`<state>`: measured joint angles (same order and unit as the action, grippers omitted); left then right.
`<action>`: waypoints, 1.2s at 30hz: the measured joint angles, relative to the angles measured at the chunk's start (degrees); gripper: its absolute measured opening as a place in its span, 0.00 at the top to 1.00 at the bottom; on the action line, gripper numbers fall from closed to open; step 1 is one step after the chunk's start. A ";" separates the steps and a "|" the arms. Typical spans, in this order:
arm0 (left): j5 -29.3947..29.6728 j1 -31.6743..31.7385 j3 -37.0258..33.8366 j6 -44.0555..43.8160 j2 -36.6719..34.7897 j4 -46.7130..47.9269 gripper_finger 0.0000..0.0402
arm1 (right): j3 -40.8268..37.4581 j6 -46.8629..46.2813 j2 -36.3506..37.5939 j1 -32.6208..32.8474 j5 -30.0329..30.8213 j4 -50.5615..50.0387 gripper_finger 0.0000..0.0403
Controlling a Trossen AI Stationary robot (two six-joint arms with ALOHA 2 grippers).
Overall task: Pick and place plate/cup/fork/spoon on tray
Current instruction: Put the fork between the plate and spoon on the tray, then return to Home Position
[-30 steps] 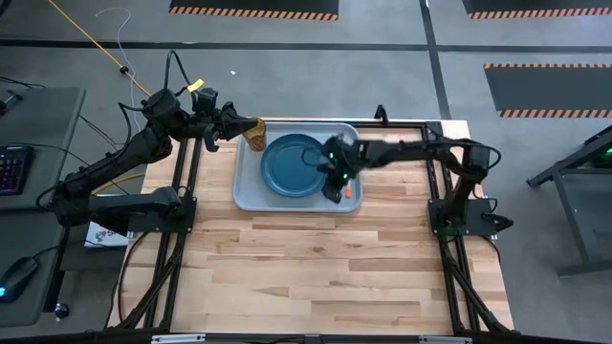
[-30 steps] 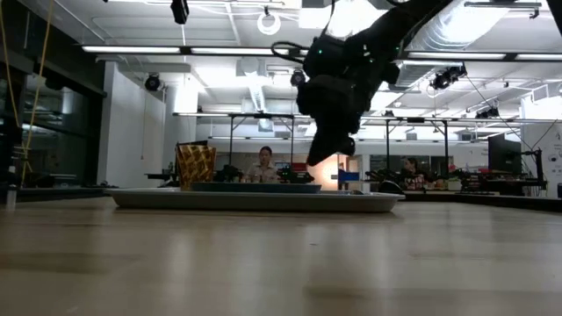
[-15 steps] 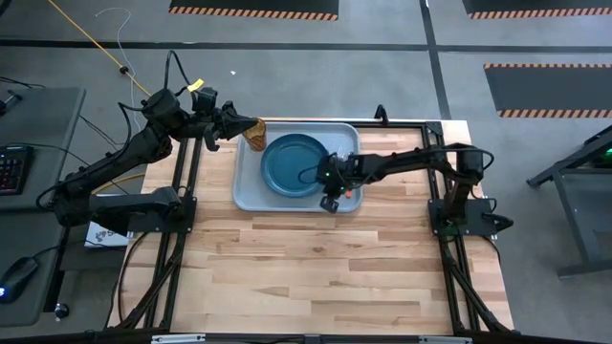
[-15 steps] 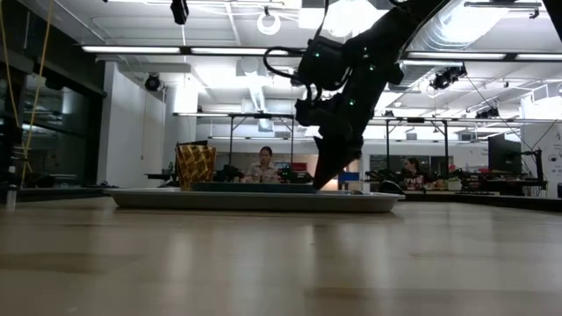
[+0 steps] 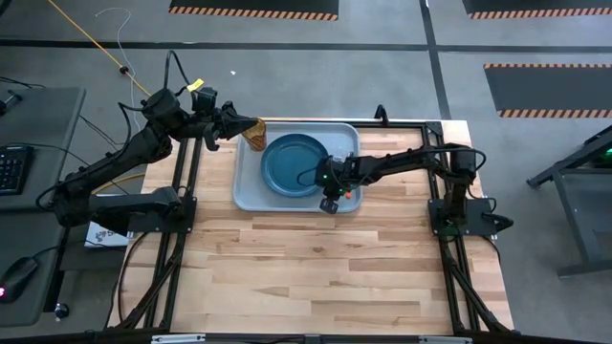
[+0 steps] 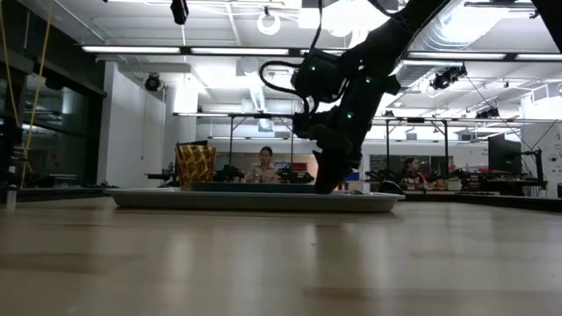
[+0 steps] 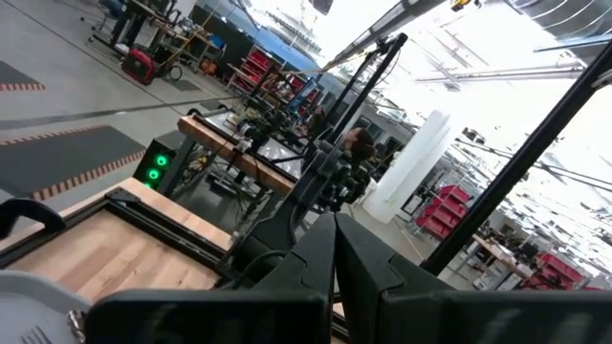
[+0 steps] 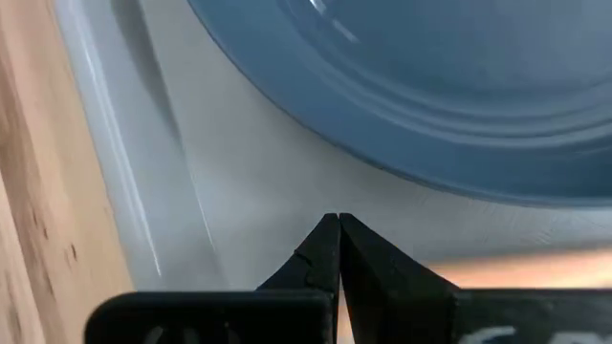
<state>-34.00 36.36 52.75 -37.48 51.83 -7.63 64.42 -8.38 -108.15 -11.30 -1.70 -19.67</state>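
The dark blue plate [image 5: 292,164] lies on the pale tray [image 5: 251,196]. The amber cup [image 5: 255,132] stands at the tray's far left corner, also in the low view [image 6: 195,166]. My left gripper [image 5: 232,125] is shut just left of the cup, and I cannot tell whether it touches it. My right gripper [image 5: 330,203] is shut low over the tray's near right part, beside the plate's rim [image 8: 449,177]. An orange handle [image 5: 349,194] shows next to its fingers. Fork or spoon, I cannot tell. A second utensil shows. My right gripper points steeply down at the tray floor. The orange handle [image 8: 516,269] comes out sideways from behind one finger, across the fingers. The fingers hide the place of contact. Whether the handle rests on the tray I cannot tell.
The tray sits at the table's far middle, and bare wood [image 5: 316,277] spans the near half. Black frame rails [image 5: 186,220] run along both table sides. People sit at benches in the room beyond [image 6: 263,167].
My right gripper has come down toward the tray's near right part and has tipped steeper, its wrist moving a little toward the near edge. It has stayed shut.
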 joint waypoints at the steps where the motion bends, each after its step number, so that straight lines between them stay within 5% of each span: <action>1: -0.02 0.00 0.00 -0.46 0.00 0.01 1.00 | 0.00 -0.42 -0.03 -0.01 -0.04 0.16 1.00; 12: -0.04 0.00 0.00 -0.86 0.00 0.01 1.00 | 1.45 1.85 2.39 -1.00 -2.18 -3.44 1.00; 25: -0.06 0.00 0.00 2.45 0.00 0.03 1.00 | 2.21 3.14 27.75 -4.57 -1.81 -22.88 1.00; 31: 0.02 0.02 0.00 7.07 0.00 0.03 1.00 | -8.57 -5.27 42.38 -5.56 -4.83 -8.70 1.00; 36: 0.09 0.02 0.00 7.78 0.14 -0.27 1.00 | -21.19 -17.53 53.37 -5.01 -12.73 16.47 1.00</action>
<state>-33.91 36.38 52.75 -29.70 51.97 -7.90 43.23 -25.90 -54.78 -16.31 -14.43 -3.21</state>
